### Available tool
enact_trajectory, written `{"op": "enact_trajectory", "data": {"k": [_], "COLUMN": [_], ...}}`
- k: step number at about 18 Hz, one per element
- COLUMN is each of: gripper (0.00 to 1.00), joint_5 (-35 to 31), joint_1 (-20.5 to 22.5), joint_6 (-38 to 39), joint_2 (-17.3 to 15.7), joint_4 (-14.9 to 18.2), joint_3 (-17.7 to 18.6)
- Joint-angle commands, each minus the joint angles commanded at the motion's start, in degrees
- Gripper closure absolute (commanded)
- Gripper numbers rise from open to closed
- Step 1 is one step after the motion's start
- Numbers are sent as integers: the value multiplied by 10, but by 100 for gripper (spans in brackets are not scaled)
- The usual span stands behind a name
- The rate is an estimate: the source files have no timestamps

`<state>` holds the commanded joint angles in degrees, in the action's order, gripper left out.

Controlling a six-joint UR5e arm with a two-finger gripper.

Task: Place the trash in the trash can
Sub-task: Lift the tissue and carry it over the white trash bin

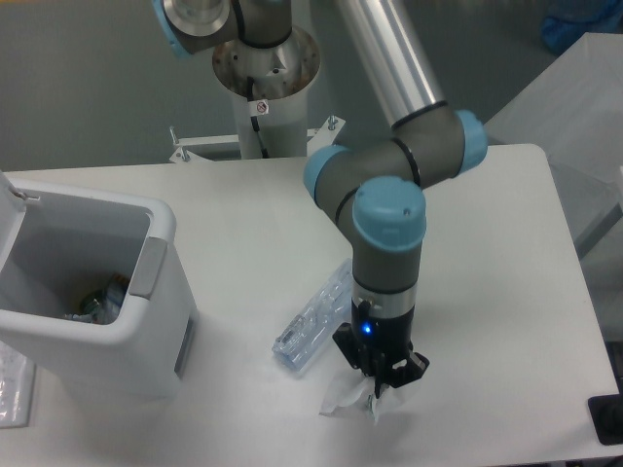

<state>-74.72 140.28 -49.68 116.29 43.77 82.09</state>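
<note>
At the left edge of the white table [487, 292] stands the large white boxy plastic trash can [107, 321] with rounded corners, its lid tipped up at about ten o'clock and a grey handle panel on the side facing three o'clock; some crumpled scraps lie in its bottom. Well apart from it, toward four o'clock, the clear flattened plastic water bottle [313, 318] lies on the table, its long axis running from seven to one o'clock. Just beside the bottle, at its four o'clock, the silver and grey arm with blue joint caps [389, 219] reaches down from twelve o'clock, bends at the elbow, and points its wrist down at a slant. The black two-finger gripper [378, 384] is clenched on the small crumpled clear-white plastic wrapper [352, 397], which is held up off the table.
</note>
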Motion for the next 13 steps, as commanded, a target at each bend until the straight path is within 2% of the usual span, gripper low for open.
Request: {"op": "enact_trajectory", "data": {"k": [6,10,13], "gripper": [100,98,95], "joint_5": [145,189,208], "joint_1": [-2,-29,-55], "joint_6": [95,128,143], "joint_2": [-62,-92,-128], "joint_4": [1,7,36], "joint_3": [0,1,8]}}
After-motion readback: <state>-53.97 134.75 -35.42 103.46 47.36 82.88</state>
